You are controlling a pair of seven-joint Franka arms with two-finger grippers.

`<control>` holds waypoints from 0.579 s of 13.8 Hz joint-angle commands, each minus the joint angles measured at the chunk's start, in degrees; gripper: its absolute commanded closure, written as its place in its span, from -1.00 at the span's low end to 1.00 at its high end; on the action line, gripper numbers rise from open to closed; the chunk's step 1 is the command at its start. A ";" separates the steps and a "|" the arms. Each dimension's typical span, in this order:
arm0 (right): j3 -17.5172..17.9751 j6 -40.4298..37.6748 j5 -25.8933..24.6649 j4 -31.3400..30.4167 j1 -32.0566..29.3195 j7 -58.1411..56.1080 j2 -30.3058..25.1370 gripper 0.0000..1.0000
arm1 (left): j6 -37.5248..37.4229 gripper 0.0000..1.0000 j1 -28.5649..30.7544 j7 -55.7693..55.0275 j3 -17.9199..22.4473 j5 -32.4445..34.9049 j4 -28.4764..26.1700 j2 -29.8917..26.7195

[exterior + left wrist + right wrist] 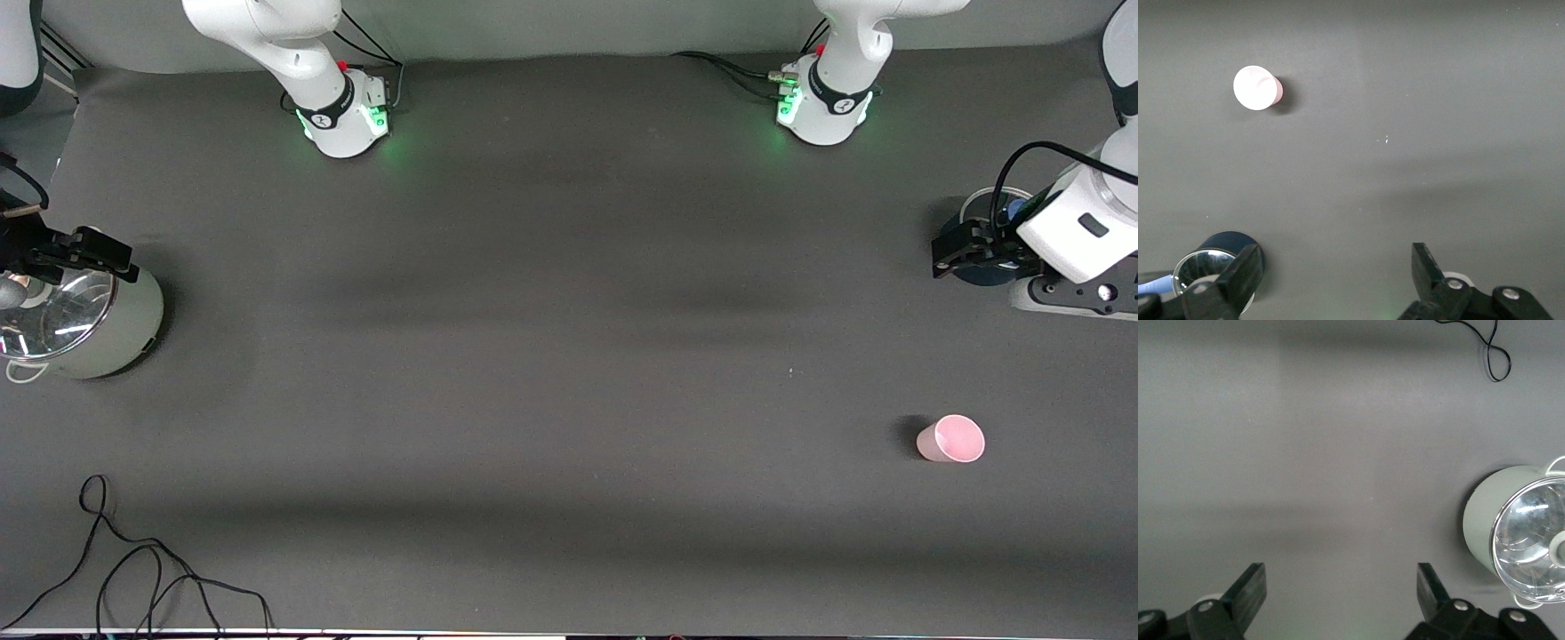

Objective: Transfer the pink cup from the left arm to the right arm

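The pink cup [951,439] stands upright with its mouth up on the dark table, toward the left arm's end. It also shows in the left wrist view [1256,88]. My left gripper [956,253] is open and empty, up over a dark blue container, well apart from the cup; its jaws stand wide in the left wrist view [1337,270]. My right gripper [98,253] is open and empty over the rim of a lidded pot at the right arm's end; its jaws stand wide apart in the right wrist view [1341,590].
A pale green pot with a glass lid [89,324] stands at the right arm's end, also in the right wrist view [1518,527]. A dark blue container [1218,260] stands below my left gripper. A thin black cable [133,569] lies near the front edge.
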 commanded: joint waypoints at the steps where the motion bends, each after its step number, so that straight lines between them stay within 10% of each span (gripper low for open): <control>1: -0.32 -0.43 0.48 -0.05 0.12 -0.23 -0.17 -0.99 | -0.63 -1.00 -0.64 -0.89 0.08 0.04 0.77 -0.64; 8: -0.24 -0.52 0.57 0.91 0.12 -0.24 0.44 -0.99 | -0.63 -1.00 -0.65 -0.89 0.07 0.04 0.87 -0.55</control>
